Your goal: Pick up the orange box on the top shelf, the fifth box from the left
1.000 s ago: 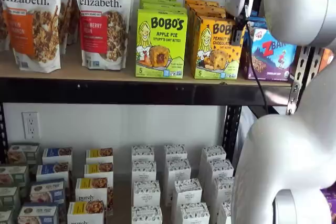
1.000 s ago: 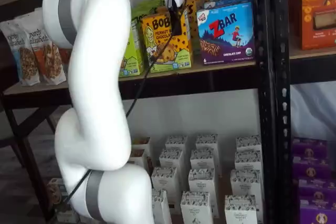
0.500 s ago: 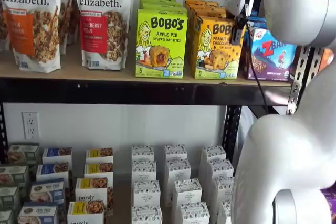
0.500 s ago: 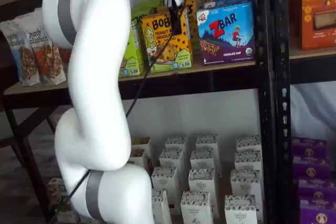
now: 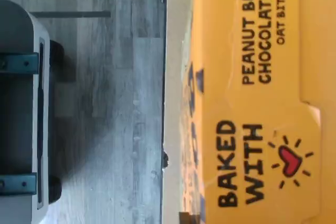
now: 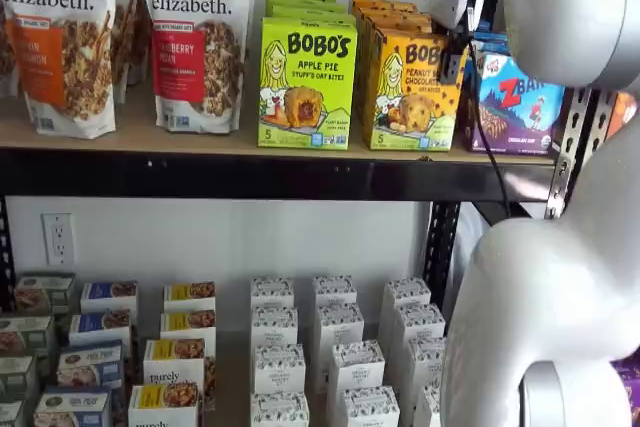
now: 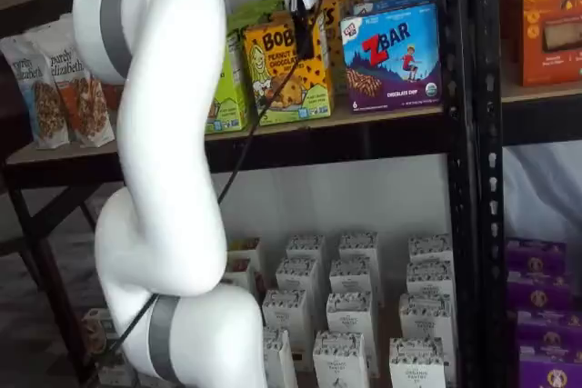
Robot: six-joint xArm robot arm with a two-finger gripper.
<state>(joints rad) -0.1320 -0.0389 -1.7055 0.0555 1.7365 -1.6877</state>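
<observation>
On the top shelf [image 6: 150, 137], the gripper [image 7: 304, 32] has its jaws clamped on the orange box [image 7: 289, 74], beside the ZBar box [image 7: 393, 56].

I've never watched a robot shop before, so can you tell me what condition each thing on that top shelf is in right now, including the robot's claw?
gripper: shut on the orange box
orange box: upright on the top shelf, front of its row, gripped from above
top shelf: stocked, level
lime-green box: upright, untouched
ZBar box: upright, untouched
granola bags: standing, sealed
</observation>
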